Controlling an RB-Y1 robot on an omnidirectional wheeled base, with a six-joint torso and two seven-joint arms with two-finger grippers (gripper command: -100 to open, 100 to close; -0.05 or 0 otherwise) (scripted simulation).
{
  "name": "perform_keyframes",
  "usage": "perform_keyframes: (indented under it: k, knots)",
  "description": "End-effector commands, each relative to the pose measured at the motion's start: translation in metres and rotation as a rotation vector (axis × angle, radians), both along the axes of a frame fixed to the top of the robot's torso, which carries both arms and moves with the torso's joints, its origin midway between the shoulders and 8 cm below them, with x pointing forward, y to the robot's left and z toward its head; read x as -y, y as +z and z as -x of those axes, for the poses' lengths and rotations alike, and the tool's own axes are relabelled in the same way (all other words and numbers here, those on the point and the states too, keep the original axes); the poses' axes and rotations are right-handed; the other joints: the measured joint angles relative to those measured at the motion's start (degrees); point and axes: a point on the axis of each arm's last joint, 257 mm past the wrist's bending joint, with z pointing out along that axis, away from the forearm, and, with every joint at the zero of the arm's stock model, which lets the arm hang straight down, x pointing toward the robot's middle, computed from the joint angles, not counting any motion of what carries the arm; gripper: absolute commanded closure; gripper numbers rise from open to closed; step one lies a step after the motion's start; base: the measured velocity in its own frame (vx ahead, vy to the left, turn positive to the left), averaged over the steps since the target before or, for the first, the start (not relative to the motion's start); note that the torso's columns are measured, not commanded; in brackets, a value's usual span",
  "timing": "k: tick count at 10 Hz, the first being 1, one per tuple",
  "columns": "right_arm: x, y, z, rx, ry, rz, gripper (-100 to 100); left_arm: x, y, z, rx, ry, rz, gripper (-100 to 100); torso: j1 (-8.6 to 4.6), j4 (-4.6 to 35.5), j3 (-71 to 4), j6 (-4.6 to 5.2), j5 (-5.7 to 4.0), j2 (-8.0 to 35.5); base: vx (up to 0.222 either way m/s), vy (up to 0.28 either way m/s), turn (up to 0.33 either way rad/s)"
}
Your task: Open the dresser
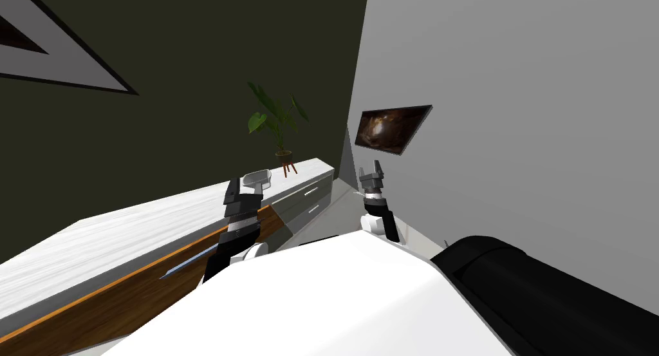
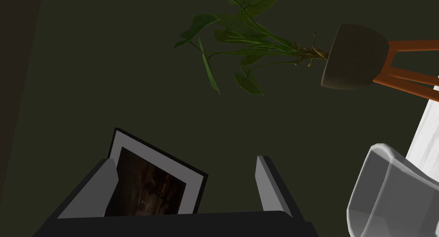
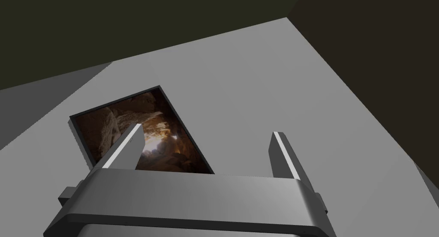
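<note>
Our left tool [image 2: 186, 181] is spread wide w/ nothing held, over the white top of the dresser [image 1: 129, 223], by a grey bowl [image 1: 256, 177]. Our right tool [image 3: 206, 138] is likewise wide, raised apart. Farther drawer handles [image 1: 309, 192] are ungripped. We judge the opening not yet begun: reach, grip & pull remain.

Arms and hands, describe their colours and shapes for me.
Both forearms are black with grey ribbed wrist bands and white joints below. The left hand and right hand each have a boxy body, dark to grey, and two thin light grey blade fingers.
</note>
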Motion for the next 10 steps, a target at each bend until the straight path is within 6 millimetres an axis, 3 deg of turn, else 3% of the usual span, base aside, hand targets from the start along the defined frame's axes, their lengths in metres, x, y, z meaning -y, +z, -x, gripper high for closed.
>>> perform_keyframes:
  k: [1,9,10]
  knots:
    - [0.0,0.0,0.0,0.0,0.0,0.0,0,0.0,0.0,0.0,0.0,0.0,0.0,0,0.0,2.35,-4.67,0.0,0.0,2.32,0.0,0.0,0.0]
    - [0.0,0.0002,0.0001,0.0,0.0,0.0,0,0.0,0.0002,0.0001,0.0,0.0,0.0,0,0.0,35.37,-70.73,0.0,0.0,35.39,0.0,0.0,0.0]
    - [0.0,0.0002,0.0001,0.0,0.0,0.0,0,0.0015,-0.0073,-0.0032,-0.024,-0.018,-0.032,-100,0.0,39.6,-79.19,0.0,0.0,39.62,0.02,-0.022,0.029]
